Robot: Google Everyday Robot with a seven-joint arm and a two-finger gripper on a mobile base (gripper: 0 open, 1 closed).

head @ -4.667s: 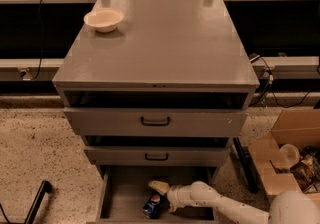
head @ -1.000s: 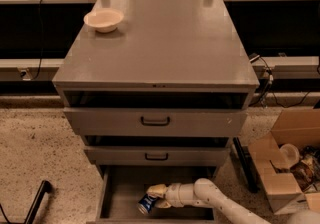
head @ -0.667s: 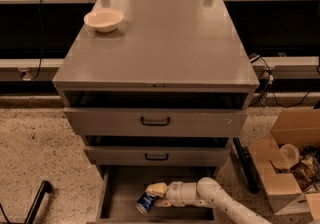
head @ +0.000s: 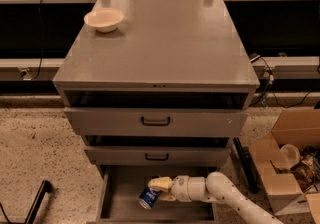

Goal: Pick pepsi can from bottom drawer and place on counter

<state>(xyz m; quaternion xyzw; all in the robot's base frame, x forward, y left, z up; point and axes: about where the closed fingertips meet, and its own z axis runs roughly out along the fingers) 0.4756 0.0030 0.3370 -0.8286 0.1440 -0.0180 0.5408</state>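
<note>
Blue pepsi can (head: 148, 198): tilted, in the open bottom drawer (head: 116, 204).
End effector (head: 157, 191): in that drawer, grasping the can's right end.
Surface (head: 165, 43): white bowl (head: 104, 19) far left.

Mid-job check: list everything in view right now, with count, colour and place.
pepsi can: one, blue, tilted, in the bottom drawer at the gripper's tip.
bottom drawer: one, grey, pulled open, lowest in the cabinet.
counter: one, grey, top of the cabinet.
bowl: one, white, far left corner of the counter.
upper drawers: two, grey with black handles, above the bottom drawer.
cardboard box: one, brown, open, on the floor to the right of the cabinet.
floor: speckled beige, around the cabinet.
arm: one, white, reaching in from the lower right.
gripper: one, cream, inside the bottom drawer at the pepsi can.
</note>
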